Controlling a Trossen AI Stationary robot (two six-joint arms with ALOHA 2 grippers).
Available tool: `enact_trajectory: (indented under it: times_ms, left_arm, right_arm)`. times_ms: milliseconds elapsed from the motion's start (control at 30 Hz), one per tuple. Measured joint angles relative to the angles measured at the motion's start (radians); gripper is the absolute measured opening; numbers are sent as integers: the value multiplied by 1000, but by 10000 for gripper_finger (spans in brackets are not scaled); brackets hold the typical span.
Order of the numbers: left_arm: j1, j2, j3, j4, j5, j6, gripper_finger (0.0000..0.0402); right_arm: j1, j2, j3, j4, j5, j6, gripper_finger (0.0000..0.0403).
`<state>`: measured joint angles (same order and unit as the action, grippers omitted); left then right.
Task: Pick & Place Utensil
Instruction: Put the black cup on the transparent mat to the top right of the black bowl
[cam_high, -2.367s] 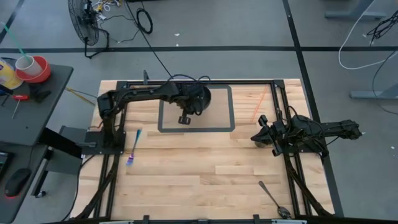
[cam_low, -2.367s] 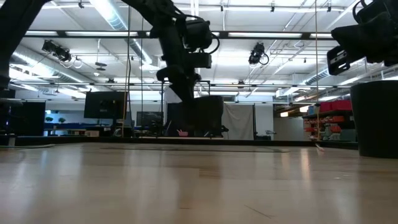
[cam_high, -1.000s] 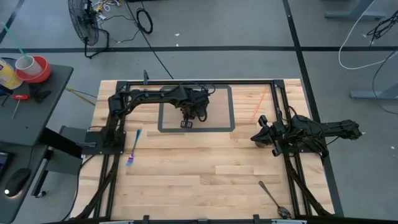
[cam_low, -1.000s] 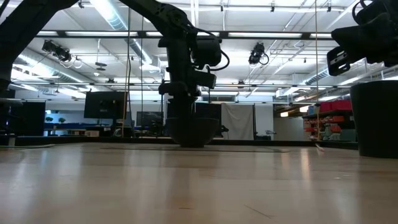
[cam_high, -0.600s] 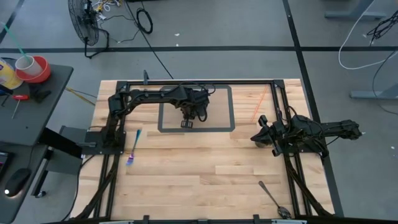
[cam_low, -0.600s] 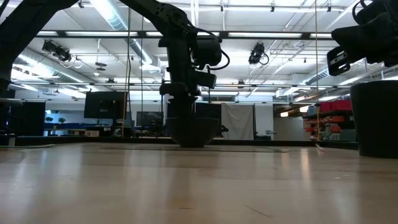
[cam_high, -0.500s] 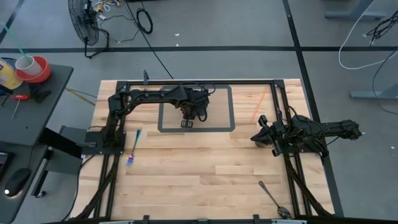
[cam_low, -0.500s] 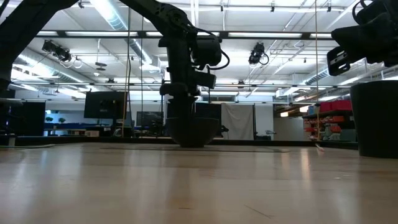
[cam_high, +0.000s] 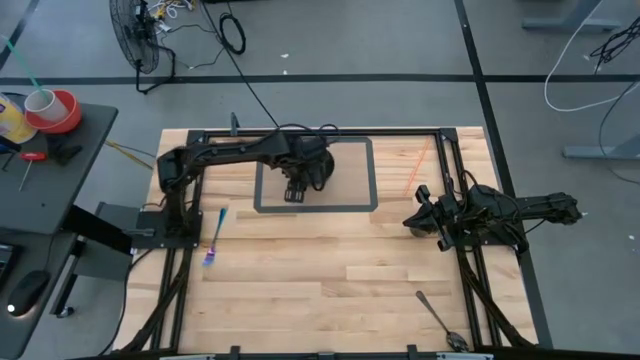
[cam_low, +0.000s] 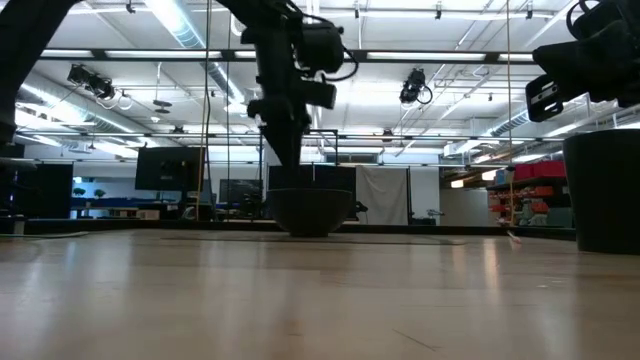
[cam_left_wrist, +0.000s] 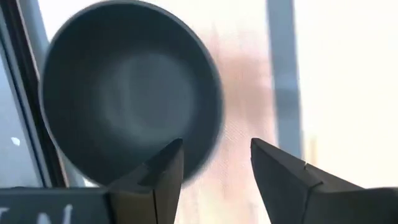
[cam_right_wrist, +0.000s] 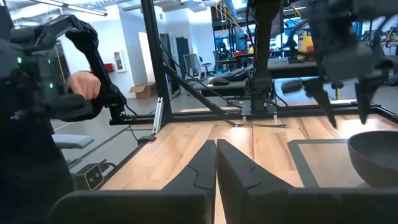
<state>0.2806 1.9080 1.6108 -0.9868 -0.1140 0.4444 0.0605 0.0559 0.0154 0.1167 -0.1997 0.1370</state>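
Note:
A dark bowl (cam_low: 310, 212) sits on its base on the table, inside a grey taped rectangle (cam_high: 372, 175); it also shows in the left wrist view (cam_left_wrist: 124, 93) and the right wrist view (cam_right_wrist: 376, 155). In the high view my left arm covers most of it. My left gripper (cam_low: 290, 160) hangs open just above the bowl's rim, touching nothing (cam_left_wrist: 214, 162). A blue-handled utensil (cam_high: 215, 238) lies flat near the left edge. A metal spoon (cam_high: 438, 318) lies near the front right. My right gripper (cam_high: 415, 215) waits shut at the right side.
Black frame rails (cam_high: 455, 180) run along the table's left, far and right sides. A dark bin (cam_low: 603, 190) stands at the right in the low view. Bare wood stretches between the rectangle and the front edge.
My left gripper has opened, let go of the bowl's rim and moved slightly sideways, just above it. The bowl stays on the table where it was set down.

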Motion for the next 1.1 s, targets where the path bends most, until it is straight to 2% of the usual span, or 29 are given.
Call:
enact_trajectory:
  times_ms: [300, 533, 667, 833, 1100]
  left_arm:
    - [1, -152, -25, -76, 123, -134, 194]
    - [-13, -359, -267, 58, 219, -211, 194]
    - [-38, -497, -417, 205, 257, -260, 194]
    - [-80, -653, -595, 514, 277, -313, 194]
    - [-147, -803, -812, 995, 279, -332, 194]
  right_arm:
    - [0, 0, 0, 0, 0, 0, 17]
    - [0, 0, 0, 0, 0, 0, 17]
    - [0, 0, 0, 0, 0, 0, 17]
    - [0, 0, 0, 0, 0, 0, 17]
    - [0, 0, 0, 0, 0, 0, 17]
